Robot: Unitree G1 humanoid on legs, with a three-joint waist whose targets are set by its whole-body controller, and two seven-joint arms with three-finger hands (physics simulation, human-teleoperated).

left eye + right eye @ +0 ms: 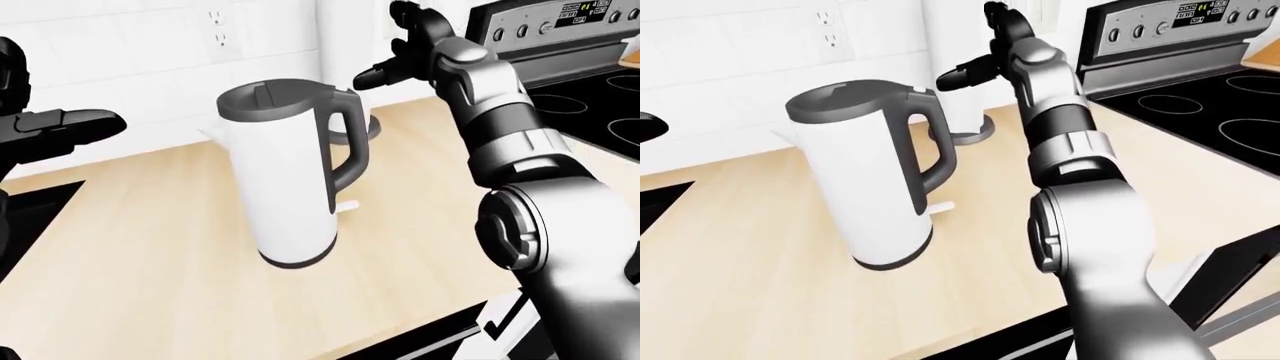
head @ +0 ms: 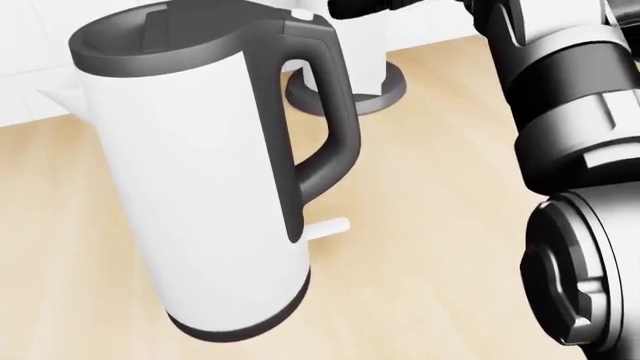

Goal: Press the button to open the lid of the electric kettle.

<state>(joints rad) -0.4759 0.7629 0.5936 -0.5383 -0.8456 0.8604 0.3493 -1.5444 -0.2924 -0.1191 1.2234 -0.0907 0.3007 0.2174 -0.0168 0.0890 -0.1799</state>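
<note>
Kettle [image 1: 290, 180], white with a dark lid [image 1: 270, 97] and dark handle [image 1: 345, 142], stands on the pale wooden counter [image 1: 150, 255], lid down. Right hand [image 1: 405, 52] hangs above and to the right of the handle, apart from it, fingers [image 1: 375, 75] spread. Left hand [image 1: 55, 127] sits at the left-eye view's left edge, well apart; I cannot tell how its fingers stand. A black stove [image 1: 590, 97] lies at right.

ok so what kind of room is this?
Most likely a kitchen, simulated: a stove with knobs and black burners, a light wood counter carrying an electric kettle, and wall outlets above.
</note>
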